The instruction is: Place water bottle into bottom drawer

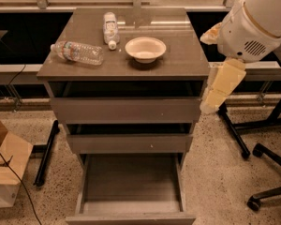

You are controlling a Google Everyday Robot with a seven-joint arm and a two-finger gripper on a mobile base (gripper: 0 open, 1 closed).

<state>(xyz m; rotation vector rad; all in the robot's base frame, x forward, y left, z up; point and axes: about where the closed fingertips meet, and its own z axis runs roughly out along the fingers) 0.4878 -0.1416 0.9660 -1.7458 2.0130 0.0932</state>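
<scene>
The water bottle (77,53) lies on its side on the left part of the desk (178,64), its length running left to right, well apart from the drawer below. Behind it and a little to the right lies a shorter bottle (110,28), its white cap pointing toward the front. Just beside that cap sits a pale bowl (145,48), upright near the middle of the top.

The bottom drawer (131,182) is pulled out toward me, and its grey floor is bare. The two drawers above it show their flat fronts.

The robot's bulky white arm looms at the right. Its gripper (214,100) hangs off the desk's right edge, higher than the desk top and touching none of the things on top. It is released. A cardboard box (4,172) sits on the speckled floor at the left.
</scene>
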